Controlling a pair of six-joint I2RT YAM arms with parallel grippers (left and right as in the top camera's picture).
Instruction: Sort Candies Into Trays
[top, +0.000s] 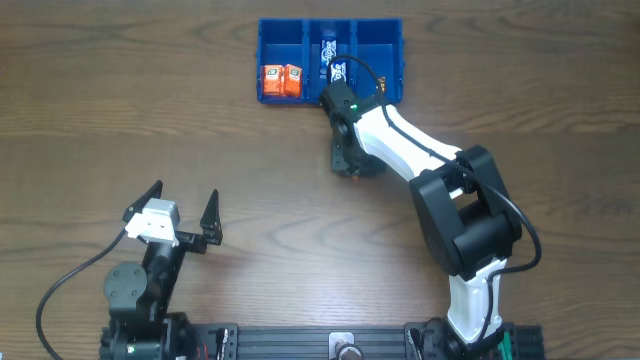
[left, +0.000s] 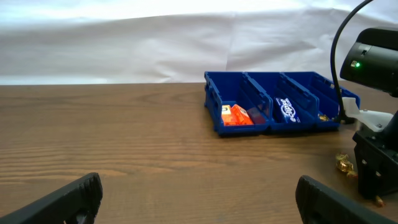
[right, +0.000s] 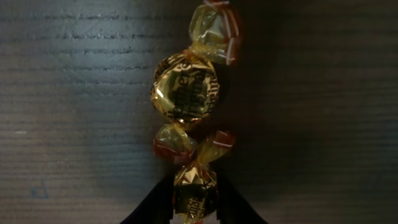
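A gold-wrapped candy (right: 194, 186) sits pinched between the fingers of the right claw (right: 194, 202), which is drawn narrow around it. This claw points straight down and stands low at the table (top: 100, 120), as the left wrist view shows from the side. Just beyond its fingertips lies the other candy (right: 186, 87), larger in the view, gold too, flat on the wood with a twisted wrapper end at each side. Its nearer twist seems to touch the wrapper of the held candy, though the shadow there makes it hard to be sure

The blue tray (top: 262, 40) stands a little farther out from the right claw, away from the arm's base, near but not touching it. It has three compartments in a row. Two orange candies (top: 282, 82) lie side by side in the compartment farthest to the left of the right claw, at the end nearer to it. Two blue candies lie in the middle compartment, the one most directly beyond the claw

The left claw (top: 185, 192) hangs wide apart with nothing between its fingers, close to its own base and well apart from the tray, from both gold candies and from the right claw. Bare wood lies under it
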